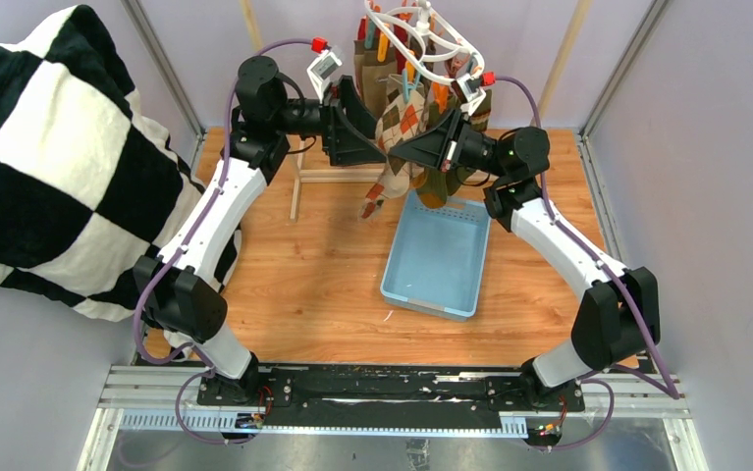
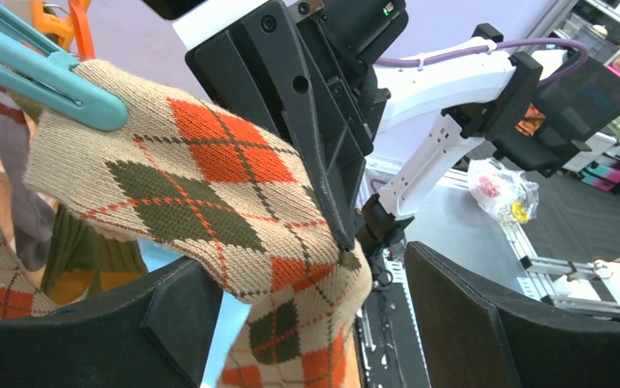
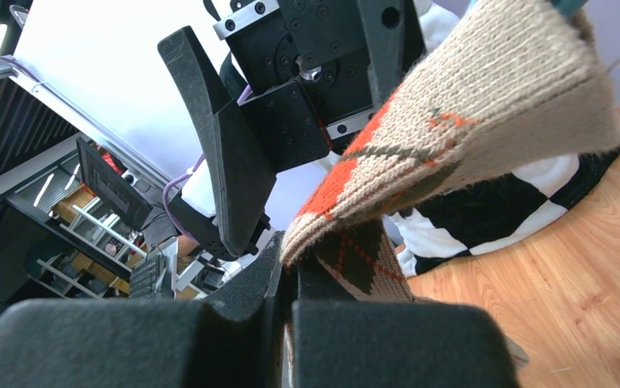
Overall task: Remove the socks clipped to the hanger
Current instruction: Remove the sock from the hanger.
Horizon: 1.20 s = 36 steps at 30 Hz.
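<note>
Right hand (image 3: 288, 291) clenched on argyle sock (image 2: 201, 186), which hangs from teal clip (image 2: 48, 81) on hanger (image 1: 421, 39) at 12 o'clock. Left hand (image 2: 306, 323) released, straddling sock. Best: pull steadily toward 6 o'clock, over blue tray (image 1: 436, 257); avoid jerking hanger.

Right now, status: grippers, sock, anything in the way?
Right gripper shut on argyle sock. Left gripper open, straddling same sock. Teal clothespin clipped on it. Olive sock hangs close beside.
</note>
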Tool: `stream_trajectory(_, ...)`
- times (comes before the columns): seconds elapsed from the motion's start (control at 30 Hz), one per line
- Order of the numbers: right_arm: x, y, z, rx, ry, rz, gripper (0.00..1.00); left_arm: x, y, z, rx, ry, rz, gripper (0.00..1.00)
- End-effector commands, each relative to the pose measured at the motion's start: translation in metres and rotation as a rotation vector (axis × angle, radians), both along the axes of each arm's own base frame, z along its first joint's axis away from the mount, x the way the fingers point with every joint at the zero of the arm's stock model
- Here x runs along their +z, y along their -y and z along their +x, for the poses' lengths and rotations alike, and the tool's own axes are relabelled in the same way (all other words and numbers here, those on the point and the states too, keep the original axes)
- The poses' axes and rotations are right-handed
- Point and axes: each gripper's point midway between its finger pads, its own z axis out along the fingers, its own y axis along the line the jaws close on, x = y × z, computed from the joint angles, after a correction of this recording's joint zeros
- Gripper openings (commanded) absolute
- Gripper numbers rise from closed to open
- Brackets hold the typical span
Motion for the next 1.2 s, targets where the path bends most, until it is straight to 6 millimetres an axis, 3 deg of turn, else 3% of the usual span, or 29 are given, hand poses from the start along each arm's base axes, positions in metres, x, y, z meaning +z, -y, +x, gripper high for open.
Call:
stream_trajectory(0.0,0.013,0.009,-0.005,0.008,0.052,0.008,0.01,0.013,-0.002,-0.011,-0.022,0.011,-0.012,0.82)
stream_trajectory(0.17,0.011,0.012,-0.005,-0.003,0.041,0.006,0.04,0.015,-0.003,-0.010,0.000,0.010,-0.017,0.68)
stream_trajectory(0.43,0.010,0.013,-0.006,-0.004,0.036,0.002,0.07,0.015,-0.001,0.001,0.064,0.000,-0.028,0.28)
stream_trajectory(0.57,0.010,0.017,-0.004,-0.024,0.035,-0.002,0.20,0.016,-0.001,0.004,0.096,-0.010,-0.033,0.14)
stream_trajectory(0.7,0.011,0.028,0.007,-0.103,0.030,-0.017,0.47,0.014,-0.002,0.007,0.147,-0.033,-0.038,0.06)
stream_trajectory(0.83,0.000,0.032,0.027,-0.283,0.055,-0.162,0.69,0.006,-0.003,0.012,0.206,-0.074,-0.039,0.00)
stream_trajectory(1.0,0.001,0.040,0.048,-0.444,0.059,-0.216,0.80,0.001,-0.003,0.016,0.243,-0.122,-0.039,0.00)
stream_trajectory(1.17,0.008,0.036,0.065,-0.542,0.083,-0.236,0.81,0.005,-0.002,0.021,0.280,-0.121,-0.052,0.00)
